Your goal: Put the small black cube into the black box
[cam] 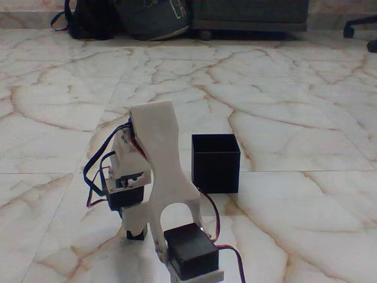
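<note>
Marble-patterned floor [283, 106], cream with rust-brown veins, under everything in the fixed view. White plastic arm [159, 159] in the foreground, bent forward and down, seen from behind. Black servo block [189, 250] in a white bracket at the bottom edge, a second servo [126, 196] higher on the left side, blue, red and black wires [94, 171] looping off to the left.

Jaws [135, 227] pointing down at the floor on the left of the arm, largely hidden behind the white frame; whether parted or closed, cannot tell. Small black cube [136, 234] low at the tip of the jaws, on or just above the floor, partly covered by white plastic; gripped or merely touched, cannot tell.

Black box [215, 164] upright on the floor just right of the arm and a little farther back, open at the top, thin straight walls, dark inside. Cube outside the box, to its lower left, the arm's frame between them.

Far back along the top edge: dark bags [129, 17] against the wall, the base of a dark sofa [250, 17], a chair's castor leg [360, 26] at the right corner.
</note>
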You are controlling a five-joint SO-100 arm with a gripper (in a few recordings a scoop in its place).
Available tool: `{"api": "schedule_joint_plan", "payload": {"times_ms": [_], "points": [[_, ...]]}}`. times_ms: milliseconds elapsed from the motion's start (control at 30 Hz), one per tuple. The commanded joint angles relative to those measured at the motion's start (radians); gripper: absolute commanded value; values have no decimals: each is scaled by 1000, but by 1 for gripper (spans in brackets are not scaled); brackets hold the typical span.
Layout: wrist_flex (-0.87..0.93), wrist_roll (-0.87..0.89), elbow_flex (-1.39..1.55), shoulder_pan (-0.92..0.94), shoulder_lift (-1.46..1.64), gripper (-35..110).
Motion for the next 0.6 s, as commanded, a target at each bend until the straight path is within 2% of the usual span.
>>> {"api": "schedule_joint_plan", "payload": {"times_ms": [0,200,433,567], "points": [[-20,-18,2,25,43,6],[-54,-72,-5,109,3,6],[-78,-64,-15,107,-3,0],[-11,-63,-14,117,169,0]]}}
